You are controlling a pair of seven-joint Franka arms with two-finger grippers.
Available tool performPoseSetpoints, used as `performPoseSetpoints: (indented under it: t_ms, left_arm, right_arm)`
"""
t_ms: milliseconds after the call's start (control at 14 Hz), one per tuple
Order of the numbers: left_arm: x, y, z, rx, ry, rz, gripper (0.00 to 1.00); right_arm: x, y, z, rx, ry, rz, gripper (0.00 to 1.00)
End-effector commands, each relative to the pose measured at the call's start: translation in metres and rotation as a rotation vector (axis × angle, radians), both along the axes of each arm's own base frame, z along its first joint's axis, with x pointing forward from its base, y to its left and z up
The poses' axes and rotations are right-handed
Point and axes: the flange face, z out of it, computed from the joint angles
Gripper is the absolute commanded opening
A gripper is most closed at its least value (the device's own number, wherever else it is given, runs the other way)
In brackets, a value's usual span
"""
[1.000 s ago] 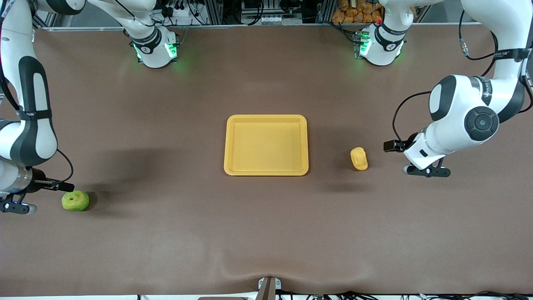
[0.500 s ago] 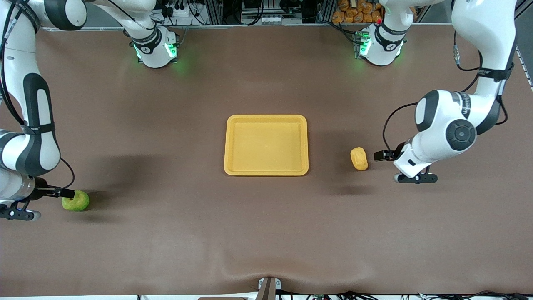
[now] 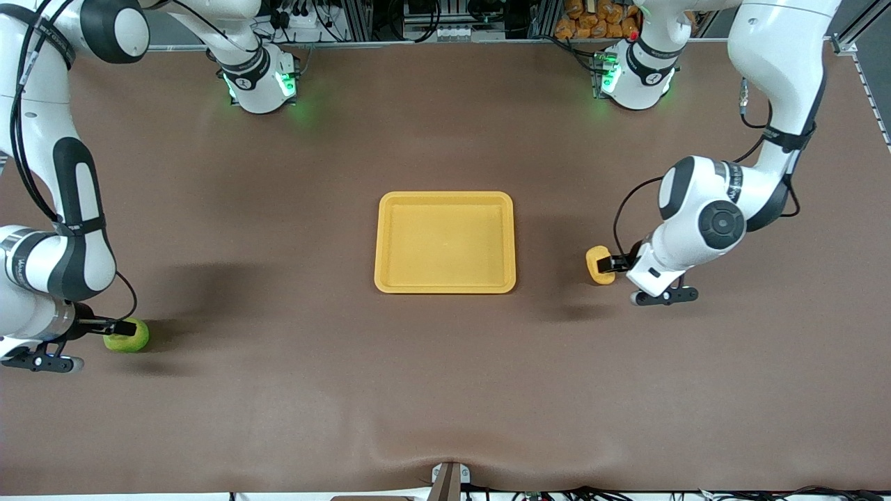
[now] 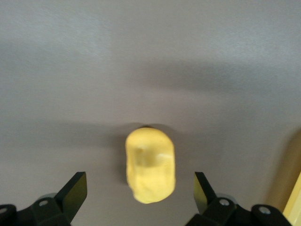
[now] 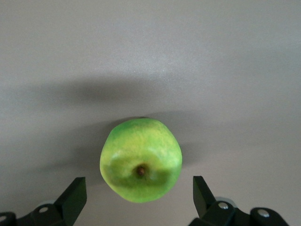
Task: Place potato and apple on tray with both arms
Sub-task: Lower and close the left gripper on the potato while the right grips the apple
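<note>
The yellow-orange tray (image 3: 384, 240) lies empty in the middle of the table. The yellow potato (image 3: 597, 265) lies on the table beside it, toward the left arm's end. My left gripper (image 4: 139, 195) hangs open just above the potato (image 4: 150, 165), its fingertips (image 4: 75, 192) wide on either side. The green apple (image 3: 129, 339) lies near the right arm's end, nearer the front camera than the tray. My right gripper (image 5: 139, 194) is open just above the apple (image 5: 140, 159), fingertips (image 5: 75, 193) spread on both sides, stem dimple facing up.
A strip of the tray's rim (image 4: 290, 197) shows at the edge of the left wrist view. Bare brown table surrounds both fruits. The arm bases (image 3: 259, 80) stand along the table's edge farthest from the front camera.
Both arms have moved in and down: the left gripper has come over the potato from the table's end, and the right gripper has come over the apple. Neither fruit has moved.
</note>
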Motion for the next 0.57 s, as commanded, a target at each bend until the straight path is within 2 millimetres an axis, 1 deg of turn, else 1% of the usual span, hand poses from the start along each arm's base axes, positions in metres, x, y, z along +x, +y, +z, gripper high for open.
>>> performPoseSetpoints:
  t_ms: [0,357,500]
  left_arm:
    - [-0.003,-0.004,-0.009,-0.009,0.0,0.03,1.0]
    - [-0.015,0.002,-0.035,-0.013,-0.006,0.076,1.0]
    - [-0.016,0.002,-0.04,-0.014,-0.005,0.103,1.0]
  right_arm:
    - [0.006,-0.004,-0.008,0.021,-0.021,0.014,1.0]
    - [0.007,-0.005,-0.025,0.049,-0.043,0.024,1.0]
    - [0.007,-0.007,-0.027,0.046,-0.04,0.037,1.0]
